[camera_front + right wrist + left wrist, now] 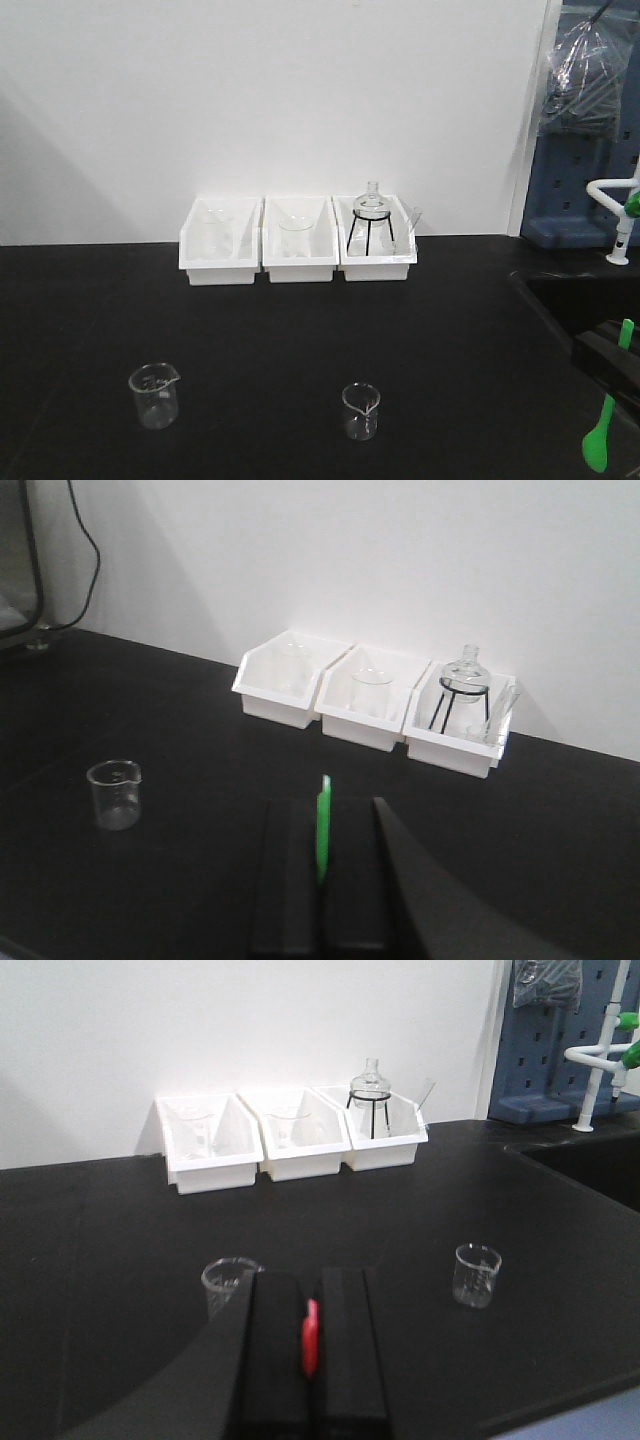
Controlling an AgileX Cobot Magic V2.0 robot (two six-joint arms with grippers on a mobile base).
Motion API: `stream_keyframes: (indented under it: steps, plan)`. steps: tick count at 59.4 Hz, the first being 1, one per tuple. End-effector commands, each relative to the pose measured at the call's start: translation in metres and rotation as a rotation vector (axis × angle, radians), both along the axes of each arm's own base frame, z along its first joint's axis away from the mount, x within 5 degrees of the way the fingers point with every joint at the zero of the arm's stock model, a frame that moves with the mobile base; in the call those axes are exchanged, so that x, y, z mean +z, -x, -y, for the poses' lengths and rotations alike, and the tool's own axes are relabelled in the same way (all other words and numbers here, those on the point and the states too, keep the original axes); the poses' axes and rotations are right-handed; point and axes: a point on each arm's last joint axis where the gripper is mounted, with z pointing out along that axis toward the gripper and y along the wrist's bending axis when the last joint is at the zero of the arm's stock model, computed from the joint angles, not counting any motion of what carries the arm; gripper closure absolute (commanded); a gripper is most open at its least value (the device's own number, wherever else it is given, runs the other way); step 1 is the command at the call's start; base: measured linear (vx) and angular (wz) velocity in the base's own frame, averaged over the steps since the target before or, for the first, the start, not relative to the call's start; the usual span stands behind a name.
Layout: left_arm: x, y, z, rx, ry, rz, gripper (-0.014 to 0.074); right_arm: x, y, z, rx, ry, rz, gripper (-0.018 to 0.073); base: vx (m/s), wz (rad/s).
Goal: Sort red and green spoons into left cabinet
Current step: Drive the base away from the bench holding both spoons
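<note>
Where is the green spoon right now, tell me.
The green spoon is clamped in the right gripper; in the front view it hangs bowl-down at the far right edge, right of the smaller beaker.

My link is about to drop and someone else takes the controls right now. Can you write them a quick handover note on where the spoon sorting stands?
The left gripper is shut on the red spoon.
The right gripper is shut on the green spoon; in the front view it hangs bowl down.
Both grippers are over the black bench, facing the three white bins at the wall.
Done: both spoons are off the bench and in hand.
Left: put both in the left cabinet. No view shows it, so find it before moving.
</note>
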Motion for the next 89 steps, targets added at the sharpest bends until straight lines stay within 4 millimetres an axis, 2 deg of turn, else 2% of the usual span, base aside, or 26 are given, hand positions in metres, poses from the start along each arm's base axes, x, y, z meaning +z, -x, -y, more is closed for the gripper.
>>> stream_keyframes:
  steps: [1,47,89]
  plan:
    - [0.0138,-0.0010,-0.0019,0.024,0.042,0.068,0.0596,0.0182,0.0004,0.0026,-0.020,-0.037,0.110,0.0564,-0.33,0.23]
    - [0.0138,-0.0010,-0.0019,0.024,0.042,0.068,0.0596,0.0181,0.0004,0.0026,-0.020,-0.036,0.109,0.0564,-0.26,0.31]
    - [0.0138,-0.0010,-0.0019,0.024,0.042,0.068,0.0596,0.0180,0.0004,0.0025,-0.020,-0.036,0.108,0.0564,-0.04,0.58]
